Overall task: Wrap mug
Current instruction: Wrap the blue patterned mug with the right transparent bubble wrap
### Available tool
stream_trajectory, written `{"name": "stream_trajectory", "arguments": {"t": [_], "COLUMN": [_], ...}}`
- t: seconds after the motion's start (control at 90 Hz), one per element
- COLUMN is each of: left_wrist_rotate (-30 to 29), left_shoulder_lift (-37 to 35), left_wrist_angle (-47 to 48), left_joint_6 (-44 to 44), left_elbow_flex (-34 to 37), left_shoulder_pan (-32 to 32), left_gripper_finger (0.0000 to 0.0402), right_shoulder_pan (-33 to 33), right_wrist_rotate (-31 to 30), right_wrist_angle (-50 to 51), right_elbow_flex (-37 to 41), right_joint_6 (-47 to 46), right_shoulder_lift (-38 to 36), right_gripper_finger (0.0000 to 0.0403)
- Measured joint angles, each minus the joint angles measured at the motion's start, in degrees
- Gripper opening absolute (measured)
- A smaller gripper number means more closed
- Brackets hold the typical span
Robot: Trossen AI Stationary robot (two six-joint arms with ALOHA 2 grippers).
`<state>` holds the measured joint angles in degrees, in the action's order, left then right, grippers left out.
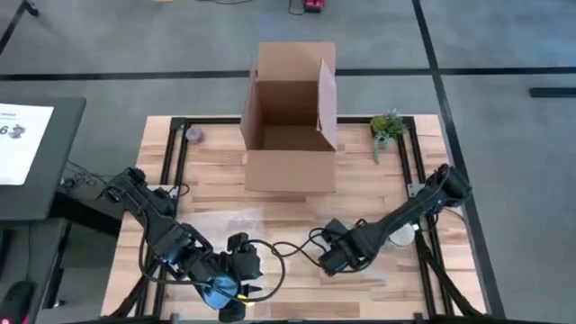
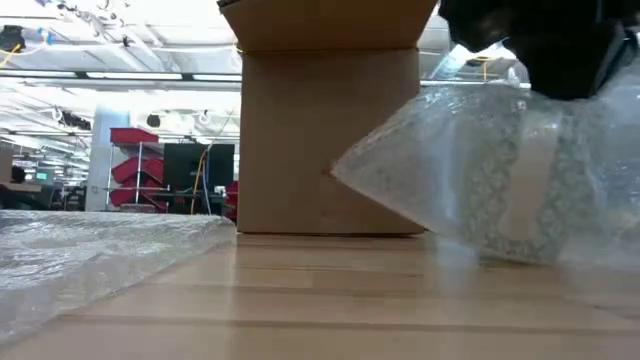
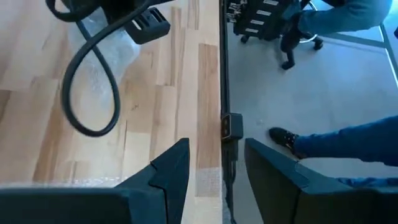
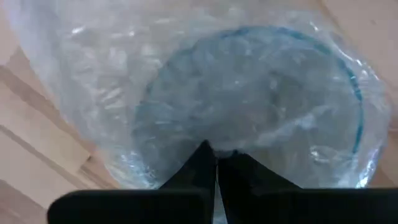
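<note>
The mug sits bundled inside bubble wrap, just ahead of the right gripper's fingers. Its blue rim shows through the plastic. Those fingers are pressed together at the tips, pinching a fold of the wrap on the side of the bundle nearest them. From bench height the bundle hangs under the dark fingers, its lower edge at the bench surface; whether it touches is hard to say.

The left gripper has its fingers spread with nothing between them. Below and beyond their tips runs the bench's edge, with a black cable looped on the wood to one side. On the floor past the edge are a person's shoe and trouser leg.

A loose sheet of wrap lies flat nearby, and an open cardboard box stands farther back.
</note>
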<state>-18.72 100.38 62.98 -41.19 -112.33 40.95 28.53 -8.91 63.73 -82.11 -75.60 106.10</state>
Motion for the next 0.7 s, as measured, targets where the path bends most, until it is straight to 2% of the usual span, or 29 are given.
{"name": "stream_trajectory", "arguments": {"t": [0.111,0.278,0.4,0.567,0.7], "left_wrist_rotate": [0.0,0.0,0.1,0.2,0.2], "left_shoulder_lift": [0.0,0.0,0.0,0.0,0.0], "left_wrist_angle": [0.0,0.1,0.1,0.2,0.2], "left_joint_6": [0.0,0.0,0.0,-0.1,-0.2], "left_elbow_flex": [0.0,0.0,0.0,0.0,0.0], "left_shoulder_pan": [0.0,0.3,0.5,0.5,0.5], "left_gripper_finger": [0.0134,0.0134,0.0134,0.0134,0.0134], "right_shoulder_pan": [-2.7,-6.4,-8.9,-10.8,-11.7], "right_wrist_rotate": [2.7,6.2,10.1,11.4,11.3], "right_wrist_angle": [-0.7,0.7,2.6,2.1,1.6], "right_elbow_flex": [0.0,-1.9,-3.6,-4.6,-4.0], "right_joint_6": [5.0,10.8,13.3,14.0,15.1], "right_shoulder_lift": [0.0,-0.3,-0.4,-0.4,1.3], "right_gripper_finger": [0.0009,0.0057,0.0074,0.0072,0.0039]}}
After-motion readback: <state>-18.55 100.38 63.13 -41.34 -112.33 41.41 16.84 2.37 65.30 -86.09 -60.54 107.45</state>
